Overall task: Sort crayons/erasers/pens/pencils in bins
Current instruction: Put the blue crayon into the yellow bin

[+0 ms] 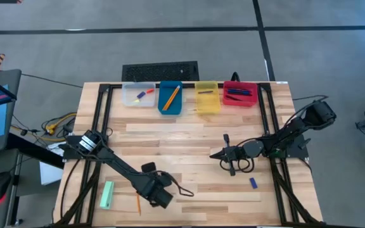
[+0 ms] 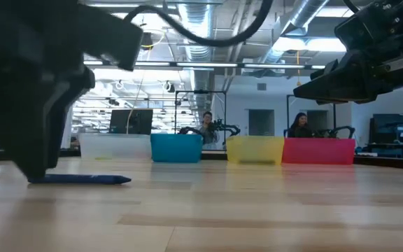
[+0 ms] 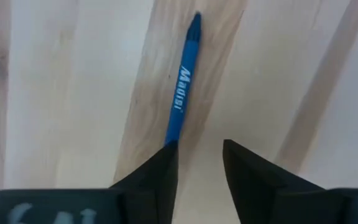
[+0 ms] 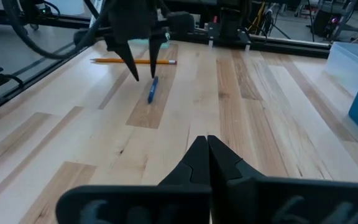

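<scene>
A blue crayon [image 3: 182,93] with white lettering lies flat on the wooden table near its front edge, left of the middle. My left gripper [image 3: 201,146] points down over the crayon's one end, open. The crayon lies outside the gap between the fingers, and one finger [image 3: 163,171] covers its end. The right wrist view shows the same left gripper [image 4: 144,76] and crayon [image 4: 152,90] from across the table. My right gripper [image 1: 214,154] hangs shut above the table's right half, holding nothing. The clear [image 1: 138,95], blue [image 1: 171,99], yellow [image 1: 206,97] and red [image 1: 239,94] bins stand in a row at the far edge. My left gripper has one fingertip [image 4: 155,73] right at the crayon's end [image 3: 171,138], coming from above. Whether it touches the pen, I cannot tell. The crayon lies flat on the table.
An orange pencil [image 4: 132,61] lies just beyond the left gripper, near the front edge. A green block [image 1: 107,194] lies at the front left. A small blue eraser [image 1: 253,182] lies at the front right. A dark upright panel stands behind the bins.
</scene>
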Motion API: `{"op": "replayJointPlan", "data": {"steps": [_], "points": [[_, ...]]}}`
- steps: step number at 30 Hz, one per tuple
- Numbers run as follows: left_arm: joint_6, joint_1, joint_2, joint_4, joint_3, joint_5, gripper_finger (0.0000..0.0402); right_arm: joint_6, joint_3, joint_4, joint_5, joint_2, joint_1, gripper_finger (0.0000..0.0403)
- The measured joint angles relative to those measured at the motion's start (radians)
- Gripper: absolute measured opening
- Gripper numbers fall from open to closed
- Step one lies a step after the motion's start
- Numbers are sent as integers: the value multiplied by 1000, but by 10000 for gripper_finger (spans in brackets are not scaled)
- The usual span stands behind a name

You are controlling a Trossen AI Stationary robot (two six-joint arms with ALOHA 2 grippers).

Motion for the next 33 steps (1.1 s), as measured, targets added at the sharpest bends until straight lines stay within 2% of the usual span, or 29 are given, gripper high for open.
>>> {"op": "replayJointPlan", "data": {"steps": [10,25,28,33], "points": [[111,27,-2,-13,-36,-51,138,0,0,-1,-2,0,0,2],[190,41,-15,66,-111,-27,136,7,0,-3,-8,0,0,2],[190,41,-13,67,-111,-15,123,7,0,-4,-8,0,0,2],[185,41,-11,78,-111,14,75,7,0,-3,-8,0,0,2]]}}
